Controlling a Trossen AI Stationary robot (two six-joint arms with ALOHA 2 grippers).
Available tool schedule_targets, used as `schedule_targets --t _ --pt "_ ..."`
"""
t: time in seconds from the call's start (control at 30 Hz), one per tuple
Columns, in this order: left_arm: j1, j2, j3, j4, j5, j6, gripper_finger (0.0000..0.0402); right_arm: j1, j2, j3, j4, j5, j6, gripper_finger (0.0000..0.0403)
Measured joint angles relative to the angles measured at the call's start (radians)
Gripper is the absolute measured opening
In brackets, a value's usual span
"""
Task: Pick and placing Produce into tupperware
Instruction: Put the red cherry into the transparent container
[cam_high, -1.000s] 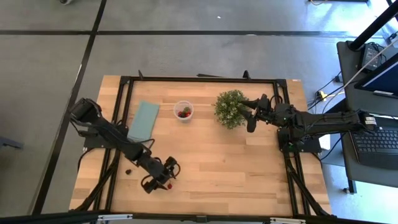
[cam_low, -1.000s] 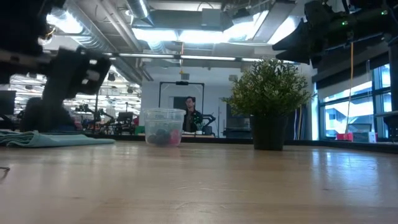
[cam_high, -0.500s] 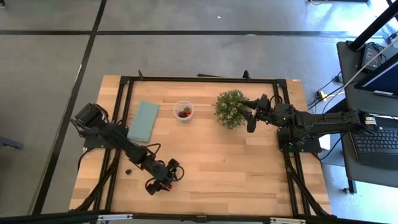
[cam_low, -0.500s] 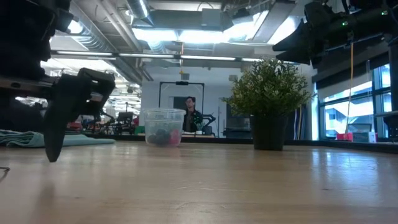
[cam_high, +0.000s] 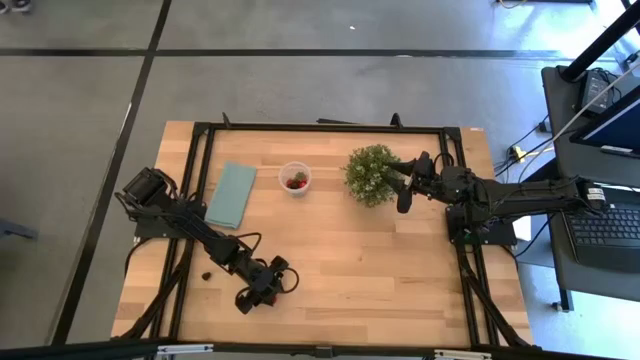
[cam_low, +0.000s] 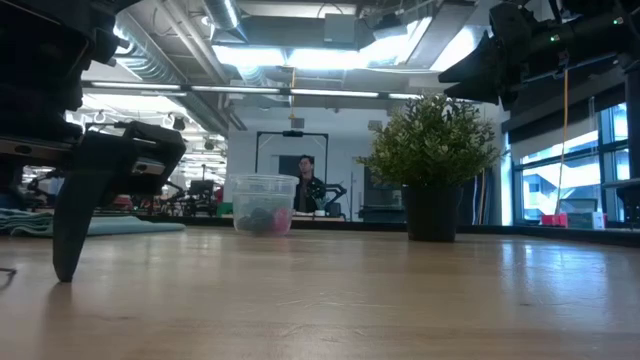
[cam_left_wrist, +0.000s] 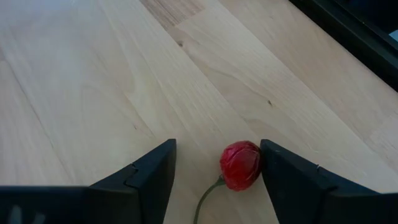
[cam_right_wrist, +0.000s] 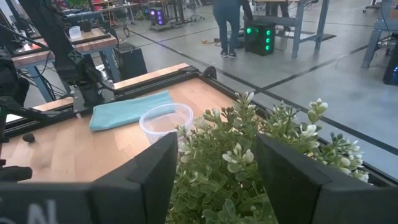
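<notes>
Nearest the front edge of the surface (cam_high: 360, 270), the left gripper (cam_left_wrist: 214, 163) is down at board level with its jaws spread apart. A small red produce piece (cam_left_wrist: 240, 164) with a thin stem lies between the fingers, touching the inner face of one finger (cam_left_wrist: 292, 177) and clear of the other. The high view places this gripper (cam_high: 262, 287) low on the left half of the surface. A dark berry piece (cam_high: 205, 272) lies loose near the left frame rail.

Farther back stand the tupperware (cam_high: 294, 178), holding red and dark pieces, the teal cloth (cam_high: 231, 193) beside it, and the potted plant (cam_high: 370, 174). The right gripper (cam_high: 404, 186) hovers just beside the plant, jaws parted, idle. A person (cam_low: 306, 183) stands in the room beyond.

Risk assessment: the piece sits off-centre against one finger, so closing may roll or squirt it out rather than trap it. The round, likely slick skin adds to that. The stem could catch under a fingertip and tip the piece.

Change noted: half a second ago the left gripper was raised clear of the board in the low view; it now rests with a fingertip (cam_low: 65, 262) on the surface, and has advanced slightly along the front. The right arm, container and plant are unchanged.
</notes>
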Motion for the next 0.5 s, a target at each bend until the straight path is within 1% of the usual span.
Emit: schedule_targets --t 0.5 --pt "0.000 0.000 -0.002 -0.005 -0.003 0.000 0.0171 0.000 0.000 0.000 0.000 0.000 0.000 0.0217"
